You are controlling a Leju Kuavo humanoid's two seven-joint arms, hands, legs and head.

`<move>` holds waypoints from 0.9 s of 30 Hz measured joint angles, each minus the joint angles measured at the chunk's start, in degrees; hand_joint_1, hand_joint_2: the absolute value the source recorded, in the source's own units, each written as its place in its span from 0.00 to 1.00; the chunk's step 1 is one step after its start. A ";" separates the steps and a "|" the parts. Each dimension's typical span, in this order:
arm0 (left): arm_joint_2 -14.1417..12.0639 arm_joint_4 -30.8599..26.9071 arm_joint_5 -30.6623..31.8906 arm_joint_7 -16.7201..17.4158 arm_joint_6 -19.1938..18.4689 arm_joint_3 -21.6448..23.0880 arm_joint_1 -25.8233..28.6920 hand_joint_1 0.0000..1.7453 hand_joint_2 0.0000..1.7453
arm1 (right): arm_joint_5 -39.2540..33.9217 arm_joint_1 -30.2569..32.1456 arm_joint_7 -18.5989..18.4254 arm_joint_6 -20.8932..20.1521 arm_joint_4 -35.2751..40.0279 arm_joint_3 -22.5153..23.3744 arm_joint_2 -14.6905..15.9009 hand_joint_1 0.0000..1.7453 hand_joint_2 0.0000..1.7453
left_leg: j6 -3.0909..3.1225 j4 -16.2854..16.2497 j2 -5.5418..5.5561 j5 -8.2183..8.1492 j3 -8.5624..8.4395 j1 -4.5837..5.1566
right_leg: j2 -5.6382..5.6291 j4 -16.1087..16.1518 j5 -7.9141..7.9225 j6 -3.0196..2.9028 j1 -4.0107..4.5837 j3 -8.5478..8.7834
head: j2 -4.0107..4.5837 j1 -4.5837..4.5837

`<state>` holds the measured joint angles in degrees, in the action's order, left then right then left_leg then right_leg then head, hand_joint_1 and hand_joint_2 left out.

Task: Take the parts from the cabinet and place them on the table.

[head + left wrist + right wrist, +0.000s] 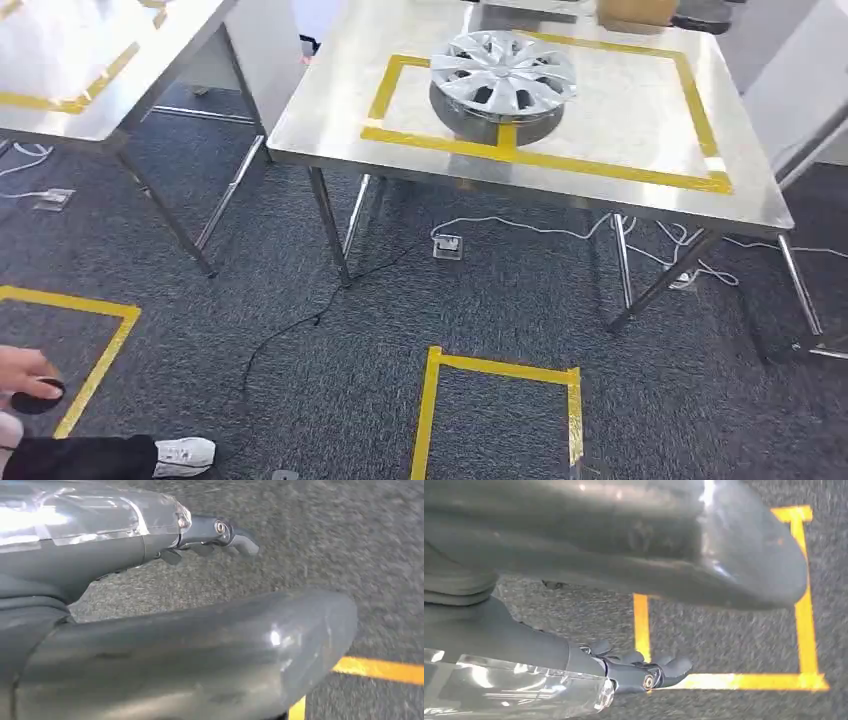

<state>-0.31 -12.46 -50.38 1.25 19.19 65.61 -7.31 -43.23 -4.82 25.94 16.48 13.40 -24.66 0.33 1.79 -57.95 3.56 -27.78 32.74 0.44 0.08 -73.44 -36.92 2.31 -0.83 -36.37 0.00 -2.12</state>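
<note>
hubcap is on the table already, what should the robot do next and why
Probably turn away to find the cabinet for another part: the hubcap already sits on the table inside the yellow tape, and both the left hand and right hand hang over carpet holding nothing.

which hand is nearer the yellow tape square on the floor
Right, probably: the right hand hangs over the yellow tape square; the left hand hangs over carpet, tape farther off.

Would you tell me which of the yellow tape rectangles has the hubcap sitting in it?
The tape rectangle on the steel table, straight ahead: the silver hubcap sits at its front-left edge. The small floor rectangle and the floor outline at left frame only carpet.
</note>
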 joint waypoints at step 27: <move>-0.06 -0.02 0.11 -0.07 0.04 0.00 -0.37 0.00 0.00 | -0.55 -0.35 0.02 0.15 -0.24 -1.18 -0.02 0.00 0.00 | -0.51 -1.39 -4.33 -0.46 1.51 -0.75 | 0.57 6.65 -0.84 0.73 -0.47 4.63 | 0.00 1.51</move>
<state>-0.37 -12.48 -50.27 1.18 19.23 65.61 -7.68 -43.78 -5.17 25.97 16.63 13.16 -25.83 0.31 1.28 -59.34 -0.77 -28.24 34.25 -0.31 0.65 -66.79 -37.76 3.05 -1.30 -31.74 0.00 -0.61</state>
